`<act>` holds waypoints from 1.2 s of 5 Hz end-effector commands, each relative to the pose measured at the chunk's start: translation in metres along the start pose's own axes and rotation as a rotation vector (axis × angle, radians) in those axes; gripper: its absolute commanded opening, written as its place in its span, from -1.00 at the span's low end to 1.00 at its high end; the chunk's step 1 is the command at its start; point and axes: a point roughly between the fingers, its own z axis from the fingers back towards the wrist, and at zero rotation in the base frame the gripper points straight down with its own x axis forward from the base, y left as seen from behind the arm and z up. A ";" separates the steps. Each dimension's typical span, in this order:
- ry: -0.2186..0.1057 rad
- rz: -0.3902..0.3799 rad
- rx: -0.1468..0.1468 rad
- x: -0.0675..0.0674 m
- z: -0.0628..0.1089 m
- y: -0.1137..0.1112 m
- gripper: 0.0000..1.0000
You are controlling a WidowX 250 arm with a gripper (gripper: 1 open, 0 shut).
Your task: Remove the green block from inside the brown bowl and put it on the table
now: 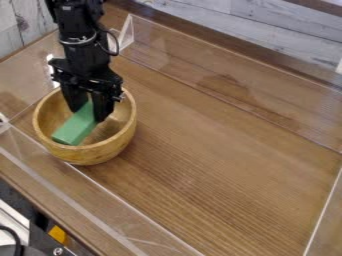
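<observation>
The brown bowl (94, 146) sits on the table (227, 150) at the left. Inside it lies the green block (75, 126), tilted against the bowl's inner wall. My black gripper (91, 108) reaches down into the bowl from above. Its fingers (102, 101) are closed around the upper end of the green block. The block's upper end is hidden behind the fingers.
Low clear plastic walls (241, 60) edge the tabletop at the back, left and front. A white plank wall stands behind. Open wood surface stretches to the right of the bowl.
</observation>
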 end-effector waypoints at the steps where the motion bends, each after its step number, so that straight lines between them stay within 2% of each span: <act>1: -0.052 -0.001 0.025 0.004 0.016 0.001 -1.00; 6: -0.065 -0.021 0.042 -0.005 0.032 -0.024 -1.00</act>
